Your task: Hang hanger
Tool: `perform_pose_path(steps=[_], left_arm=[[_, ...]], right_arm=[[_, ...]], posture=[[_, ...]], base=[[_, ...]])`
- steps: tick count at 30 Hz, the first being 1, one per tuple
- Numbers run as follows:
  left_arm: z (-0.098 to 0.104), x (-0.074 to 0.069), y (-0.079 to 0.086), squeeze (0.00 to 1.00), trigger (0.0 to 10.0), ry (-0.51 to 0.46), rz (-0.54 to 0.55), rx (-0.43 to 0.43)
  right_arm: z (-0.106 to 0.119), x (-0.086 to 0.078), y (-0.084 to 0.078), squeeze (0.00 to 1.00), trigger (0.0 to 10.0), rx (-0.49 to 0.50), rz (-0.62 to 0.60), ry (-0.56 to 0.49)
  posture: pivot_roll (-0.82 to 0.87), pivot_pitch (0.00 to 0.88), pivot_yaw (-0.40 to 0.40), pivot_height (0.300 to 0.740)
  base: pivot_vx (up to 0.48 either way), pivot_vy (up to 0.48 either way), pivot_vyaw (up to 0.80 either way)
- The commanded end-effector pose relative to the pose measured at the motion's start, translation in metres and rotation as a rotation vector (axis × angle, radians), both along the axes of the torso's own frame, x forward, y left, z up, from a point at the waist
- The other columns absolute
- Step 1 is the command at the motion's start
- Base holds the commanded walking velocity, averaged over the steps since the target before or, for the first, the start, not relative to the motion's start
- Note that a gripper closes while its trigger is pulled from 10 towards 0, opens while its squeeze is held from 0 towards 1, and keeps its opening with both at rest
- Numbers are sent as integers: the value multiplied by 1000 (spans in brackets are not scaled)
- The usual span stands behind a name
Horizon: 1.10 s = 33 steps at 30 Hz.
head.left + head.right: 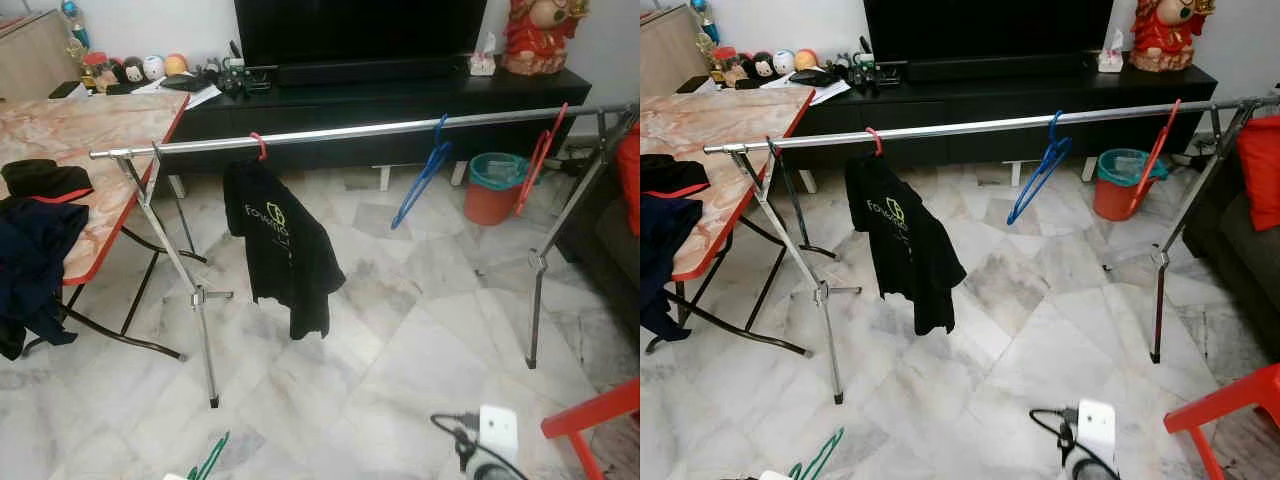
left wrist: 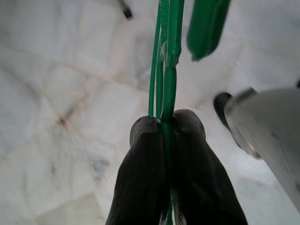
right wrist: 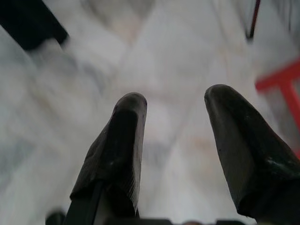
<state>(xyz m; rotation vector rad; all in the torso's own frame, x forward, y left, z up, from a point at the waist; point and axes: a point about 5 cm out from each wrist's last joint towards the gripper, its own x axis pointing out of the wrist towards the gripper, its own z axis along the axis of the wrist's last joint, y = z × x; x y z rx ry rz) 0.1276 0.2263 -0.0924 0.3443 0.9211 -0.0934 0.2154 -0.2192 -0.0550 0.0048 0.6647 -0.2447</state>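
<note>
The left hand [image 2: 166, 124] pinches a green hanger [image 2: 168, 56]; the right hand [image 3: 173, 110] is spread. On the rail [image 1: 380, 128] hangs a black T-shirt [image 1: 285, 250], its print unreadable.

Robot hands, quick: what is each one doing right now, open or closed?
Left hand: closed on the green hanger, pinched between both fingers.
Right hand: open, holding nothing, above the marble floor.

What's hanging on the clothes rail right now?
On the clothes rail: a black T-shirt on a red hanger, an empty blue hanger and another empty red hanger. The shirt covers its hanger's shoulders. The green hanger is clamped in the left gripper.
</note>
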Motion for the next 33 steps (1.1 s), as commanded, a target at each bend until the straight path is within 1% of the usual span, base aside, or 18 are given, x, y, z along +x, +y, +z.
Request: perform_pose_path(steps=[1,2,5,6,7,8,12,16,17,20,21,24,25,26,27,29,31,33], left_arm=[[1,-2,5,0,10000,-16,-27,34],[3,1,4,0,10000,-46,-58,46],[6,4,2,0,10000,-75,-112,67],[6,5,1,0,10000,-89,-149,87],[6,5,1,0,10000,-89,-149,87],[8,7,0,0,10000,-113,-202,128],[9,9,-1,0,10000,-133,-253,171],[10,9,-1,0,10000,-139,-283,182],[10,10,-2,0,10000,-145,-304,179],[11,10,-3,0,10000,-154,-308,177],[11,11,-3,0,10000,-164,-318,185],[12,11,-4,0,10000,-178,-332,191],[36,71,-14,0,10000,-295,-347,171],[59,113,-23,0,10000,-381,-360,153],[96,160,-36,0,10000,-487,-376,132],[99,165,-36,0,10000,-496,-372,141],[100,165,-34,0,10000,-495,-364,158],[96,164,-28,0,10000,-462,-349,231]], right_arm=[[9,11,-2,0,10000,-14,2,-59],[18,21,-5,0,10000,-30,8,-113],[27,31,-6,0,10000,-53,35,-156],[31,35,-6,0,10000,-67,60,-176],[31,35,-6,0,10000,-67,60,-176],[37,41,-5,0,10000,-93,92,-208],[41,42,-4,0,10000,-108,109,-242],[42,42,-4,0,10000,-111,110,-257],[45,43,-3,0,10000,-102,120,-285],[49,47,-1,0,10000,-97,142,-315],[53,50,0,0,10000,-106,169,-335],[57,52,1,0,10000,-118,196,-352],[58,53,1,0,10000,-118,192,-356],[59,54,1,0,10000,-117,189,-358],[60,55,1,0,10000,-117,185,-360],[61,55,1,0,10000,-116,183,-361],[61,56,1,0,10000,-114,181,-362],[61,56,1,0,10000,-115,181,-363]], posture=[[-205,0,48,740],[-210,0,50,740],[-211,0,50,740],[-210,0,49,740],[-210,0,49,740],[-212,0,50,740],[-211,0,52,740],[-212,0,52,740],[-210,0,54,740],[-214,0,56,740],[-214,0,56,740],[-214,0,56,740],[-214,0,56,740],[-212,0,56,740],[-212,0,56,740],[-210,0,56,740],[-211,0,55,740],[-212,0,56,740]], base=[[0,0,0],[0,0,0],[0,0,0],[0,0,0],[0,0,0],[0,0,0],[0,0,0],[0,0,0],[0,0,0],[0,0,0],[0,0,0],[0,0,0],[0,0,0],[0,0,0],[0,0,0],[0,0,0],[0,0,0],[0,0,0]])
